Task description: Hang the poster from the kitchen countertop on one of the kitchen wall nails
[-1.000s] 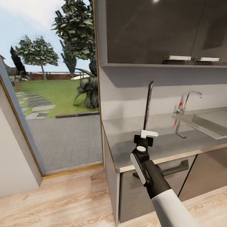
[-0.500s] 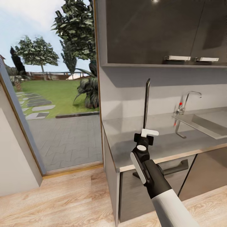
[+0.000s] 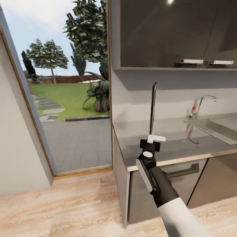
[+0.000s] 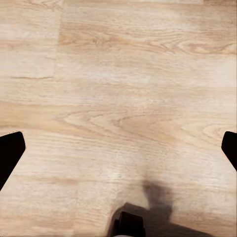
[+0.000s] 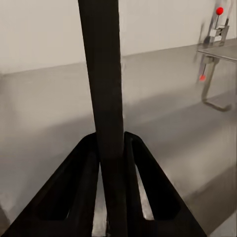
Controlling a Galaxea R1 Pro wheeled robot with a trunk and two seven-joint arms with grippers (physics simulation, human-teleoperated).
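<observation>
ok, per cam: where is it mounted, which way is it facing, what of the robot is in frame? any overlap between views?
Head view: on the head, looking forward and down at the glossy grey kitchen countertop; the right arm and right gripper hold the thin black-framed poster edge-on.
Left wrist view: on the left arm, facing down at the light wood floor; black fingertips at the frame's edges.
Right wrist view: on the right arm, looking along black fingers clamping the poster, over the countertop.
Shared: head and right wrist both show poster, countertop and chrome tap.

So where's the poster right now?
The poster is seen edge-on in the head view, held upright in the right gripper above the grey kitchen countertop, left of the chrome tap, with the pale wall behind it.
</observation>
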